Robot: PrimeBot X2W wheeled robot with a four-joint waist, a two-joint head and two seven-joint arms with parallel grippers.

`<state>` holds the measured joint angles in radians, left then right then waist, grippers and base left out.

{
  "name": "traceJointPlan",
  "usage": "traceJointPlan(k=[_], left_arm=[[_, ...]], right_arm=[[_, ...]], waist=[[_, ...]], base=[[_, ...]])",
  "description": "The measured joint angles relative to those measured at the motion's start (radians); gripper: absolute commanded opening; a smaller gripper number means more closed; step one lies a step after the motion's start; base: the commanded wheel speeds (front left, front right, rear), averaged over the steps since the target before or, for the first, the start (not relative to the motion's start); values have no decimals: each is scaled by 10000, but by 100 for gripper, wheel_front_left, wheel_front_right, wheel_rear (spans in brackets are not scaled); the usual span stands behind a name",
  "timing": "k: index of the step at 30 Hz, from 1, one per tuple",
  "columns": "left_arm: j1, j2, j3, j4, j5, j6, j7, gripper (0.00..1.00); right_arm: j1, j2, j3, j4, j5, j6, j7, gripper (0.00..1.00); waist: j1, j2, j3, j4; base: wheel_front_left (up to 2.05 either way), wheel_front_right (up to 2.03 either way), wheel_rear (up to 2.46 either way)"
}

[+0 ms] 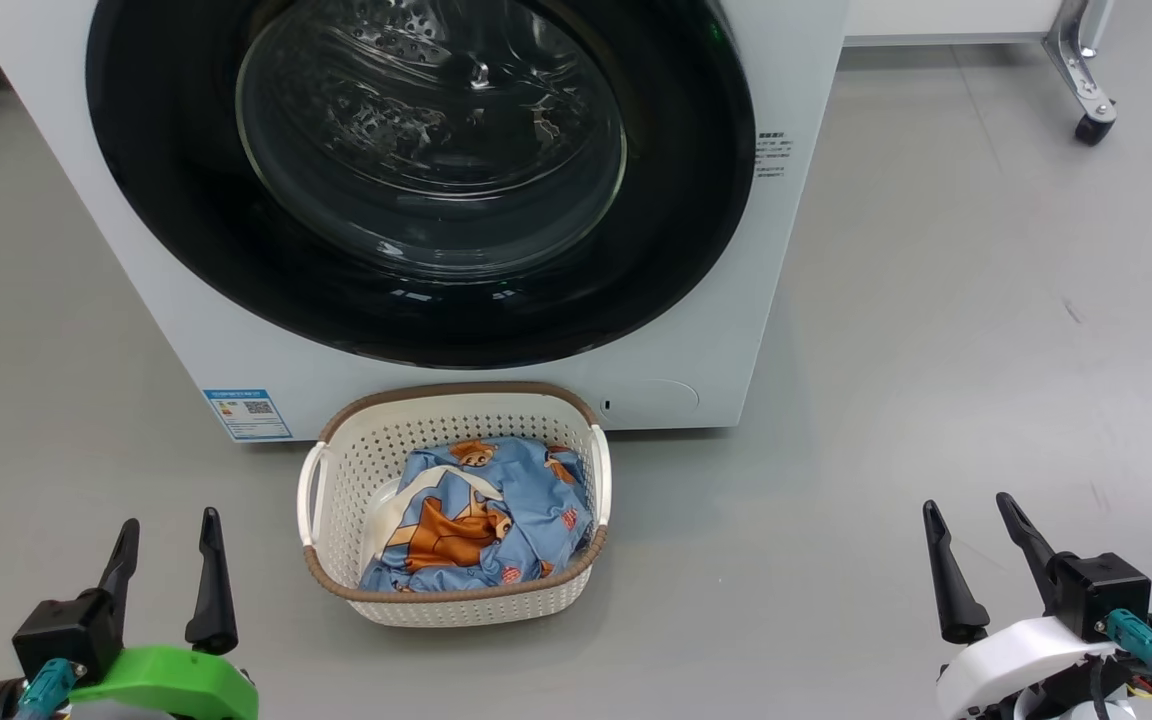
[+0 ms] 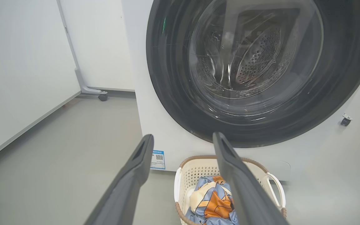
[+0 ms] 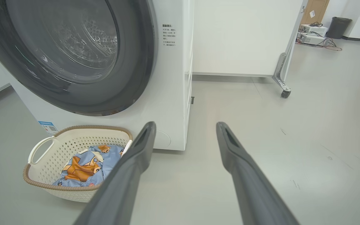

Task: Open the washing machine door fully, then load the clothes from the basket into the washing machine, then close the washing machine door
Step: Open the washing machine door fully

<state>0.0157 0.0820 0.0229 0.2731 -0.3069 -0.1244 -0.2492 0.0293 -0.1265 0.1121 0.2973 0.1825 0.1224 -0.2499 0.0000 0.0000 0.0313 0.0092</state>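
We hold left gripper (image 1: 170, 518) and right gripper (image 1: 966, 502) spread, empty, either side of the basket (image 1: 381, 450); the clothes (image 1: 481, 515) lie inside it

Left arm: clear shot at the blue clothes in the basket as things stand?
Probably yes. The left end effector is open and empty, the light blue cartoon-print clothes lie uncovered in the cream perforated plastic basket, and only bare grey floor lies between them. Reach itself unconfirmed.

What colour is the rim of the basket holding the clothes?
Brown, woven-look, on the cream perforated basket; head view shows it best.
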Motion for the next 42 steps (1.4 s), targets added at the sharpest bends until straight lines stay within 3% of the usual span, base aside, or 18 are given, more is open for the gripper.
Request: traceJointPlan(k=[17, 34, 35, 36, 42], left_arm=[[-6, -15, -13, 4, 0, 0, 0, 100], [-7, -25, -10, 15, 0, 0, 0, 100], [-7, -27, -6, 15, 0, 0, 0, 100], [-7, -27, 0, 15, 0, 0, 0, 100], [-5, -31, 15, 21, 0, 0, 0, 100]], right_arm=[[-33, 2, -54, -77, -2, 0, 0, 100], [-61, 6, -192, -268, -73, 0, 0, 100], [-61, 6, -194, -268, -75, 0, 0, 39], [-61, 6, -186, -268, -73, 0, 0, 0], [-60, 63, -153, -326, -58, 0, 0, 0]], waist=[[0, 0, 61, -23], [0, 0, -97, 7], [0, 0, -107, 8], [0, 0, -117, 8], [0, 0, -180, -2]], base=[[51, 51, -102], [13, 13, -25], [0, 0, 0], [0, 0, 0], [0, 0, 0]])
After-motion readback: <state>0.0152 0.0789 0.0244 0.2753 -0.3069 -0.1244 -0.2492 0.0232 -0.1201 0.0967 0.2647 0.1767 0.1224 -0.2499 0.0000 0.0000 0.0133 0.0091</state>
